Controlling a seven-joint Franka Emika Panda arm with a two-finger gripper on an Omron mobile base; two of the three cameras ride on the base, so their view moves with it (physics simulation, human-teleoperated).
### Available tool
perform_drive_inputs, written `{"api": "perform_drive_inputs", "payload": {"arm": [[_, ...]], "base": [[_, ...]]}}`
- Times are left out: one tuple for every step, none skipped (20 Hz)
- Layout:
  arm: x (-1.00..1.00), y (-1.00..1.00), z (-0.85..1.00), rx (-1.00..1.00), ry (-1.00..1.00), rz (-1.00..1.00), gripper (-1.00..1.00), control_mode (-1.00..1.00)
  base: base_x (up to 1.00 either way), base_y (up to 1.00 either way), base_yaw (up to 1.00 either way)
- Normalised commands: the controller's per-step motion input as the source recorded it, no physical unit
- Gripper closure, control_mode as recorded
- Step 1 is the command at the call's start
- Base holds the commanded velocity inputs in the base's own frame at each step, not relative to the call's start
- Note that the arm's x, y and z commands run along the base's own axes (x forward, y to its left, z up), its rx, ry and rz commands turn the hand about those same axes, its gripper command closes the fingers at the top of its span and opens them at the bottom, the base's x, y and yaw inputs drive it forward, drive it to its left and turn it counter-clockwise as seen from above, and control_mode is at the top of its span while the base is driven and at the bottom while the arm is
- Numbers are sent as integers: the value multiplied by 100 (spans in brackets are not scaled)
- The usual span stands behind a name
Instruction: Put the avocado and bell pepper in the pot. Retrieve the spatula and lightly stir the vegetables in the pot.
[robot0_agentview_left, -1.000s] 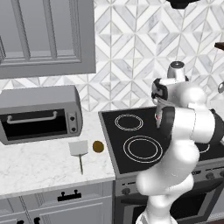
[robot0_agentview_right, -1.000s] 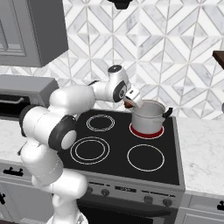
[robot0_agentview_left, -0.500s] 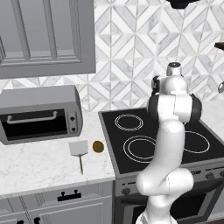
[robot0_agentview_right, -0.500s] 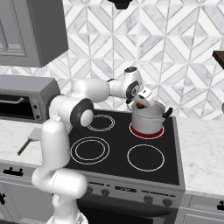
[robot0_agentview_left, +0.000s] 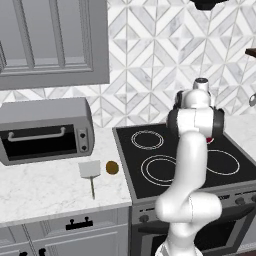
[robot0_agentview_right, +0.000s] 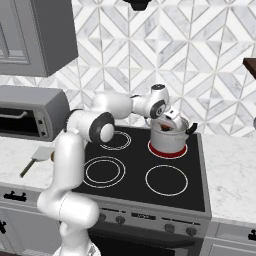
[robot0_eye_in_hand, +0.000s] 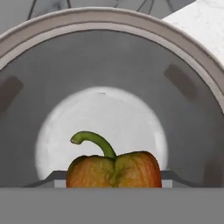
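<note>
In the hand view the bell pepper (robot0_eye_in_hand: 113, 169) is cut off below by the grey band at the bottom of the picture — only its shoulders and green stem show, and the gripper's tips beside it are mere slivers, so contact cannot be judged. The pot (robot0_eye_in_hand: 192, 57) runs off both side edges there. From the left base view the arm hides the pot entirely. From the right base view the gripper (robot0_agentview_right: 169, 121) sits over the pot's rim (robot0_agentview_right: 172, 136), perhaps holding something reddish — too small to tell. The spatula (robot0_agentview_right: 34, 159) is in full view on the counter.

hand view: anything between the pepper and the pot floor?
Nothing: below the bell pepper, the pot shows a bare, pale floor in the hand view.
</note>
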Motion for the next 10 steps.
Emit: {"api": "perform_drive_inputs", "payload": {"arm": [[0,0,-58,0,-9,3,100,-100],[3,0,-51,-1,-11,3,100,-100],[1,0,-45,-1,-13,3,100,-100],[5,-3,-36,0,-13,3,100,-100],[11,-1,-24,0,-15,3,100,-100],[16,-1,-16,0,-15,2,100,-100],[17,0,-17,0,-13,2,100,-100],[13,0,-12,0,-12,2,-100,-100],[0,0,0,0,-13,2,-100,-100],[0,0,0,0,-14,2,-100,-100]], "base": [[0,0,0],[0,0,0],[0,0,0],[0,0,0],[0,0,0],[0,0,0],[0,0,0],[0,0,0],[0,0,0],[0,0,0]]}}
